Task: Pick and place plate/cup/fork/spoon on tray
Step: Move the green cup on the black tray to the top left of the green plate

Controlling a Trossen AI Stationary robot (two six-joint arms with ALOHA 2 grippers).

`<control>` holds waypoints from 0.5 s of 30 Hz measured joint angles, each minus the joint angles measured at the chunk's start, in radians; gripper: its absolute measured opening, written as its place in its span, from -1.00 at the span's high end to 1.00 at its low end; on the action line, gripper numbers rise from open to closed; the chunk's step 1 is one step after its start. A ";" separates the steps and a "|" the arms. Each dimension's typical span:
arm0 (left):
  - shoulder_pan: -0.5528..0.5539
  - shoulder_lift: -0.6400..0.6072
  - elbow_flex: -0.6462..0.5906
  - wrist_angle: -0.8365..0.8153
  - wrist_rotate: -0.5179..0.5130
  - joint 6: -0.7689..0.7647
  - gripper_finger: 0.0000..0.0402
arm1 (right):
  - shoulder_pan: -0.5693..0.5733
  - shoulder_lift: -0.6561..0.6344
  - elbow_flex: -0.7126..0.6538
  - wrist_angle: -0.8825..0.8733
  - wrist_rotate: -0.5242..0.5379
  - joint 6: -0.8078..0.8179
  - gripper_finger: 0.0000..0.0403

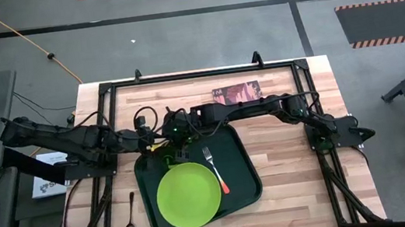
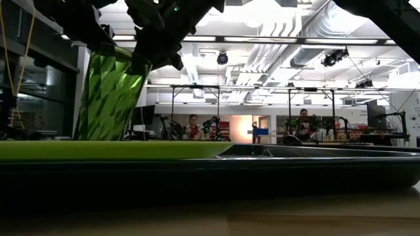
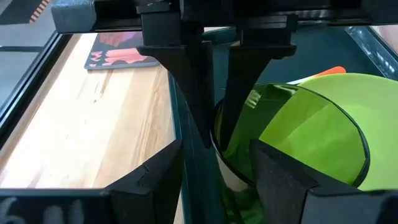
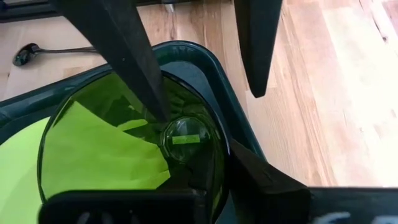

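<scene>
— Two grippers were on one thing? Where did they meet?

— Over the upper left corner of the large dark-green rectangular plastic tray [image 1: 249, 195], left of centre in the high view. Both were at the small translucent dark-green tumbler, the cup [image 3: 292, 130]. The low view showed the cup tilted, hanging under the dark fingers in the upper left of the frame.

— How did the jaws stand?

— The right gripper [image 3: 215, 134] had its fingers close together, one inside the cup and one outside, pinching its wall just under the rim. The left gripper [image 4: 210, 104] had its jaws partly open. One finger reached down inside the cup, the other stood outside it, and neither pressed on the wall.

— And the rest of the tableware?

— The round, flat lime-green plastic plate [image 1: 189, 197] lay in the tray, filling its lower middle. The slim fork with silver tines and an orange handle [image 1: 215, 170] lay in the tray too, slanting along the plate's upper right edge. The small dark metallic spoon [image 1: 131, 217] was on the pale wooden table [image 1: 288, 165], just left of the tray, at the lower left.

— Anything else?

— One small reddish picture-covered book [image 1: 237, 91] lay above the tray, near the table's top edge.
</scene>
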 joint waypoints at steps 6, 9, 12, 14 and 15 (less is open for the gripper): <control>0.000 -0.002 -0.002 -0.015 0.000 0.000 0.14 | 0.000 0.000 0.000 0.007 0.000 -0.008 0.72; 0.000 -0.002 -0.003 -0.033 0.004 0.000 0.14 | -0.001 0.000 0.000 0.027 0.000 -0.019 0.60; -0.001 0.000 -0.006 -0.052 0.010 -0.004 0.14 | -0.001 0.000 0.000 0.048 0.000 -0.032 0.47; -0.001 -0.001 -0.006 -0.060 0.010 -0.005 0.14 | -0.003 0.000 0.012 0.039 0.000 -0.051 0.39; -0.001 0.000 -0.006 -0.065 0.008 -0.005 0.14 | -0.005 0.000 0.018 0.040 0.000 -0.053 0.36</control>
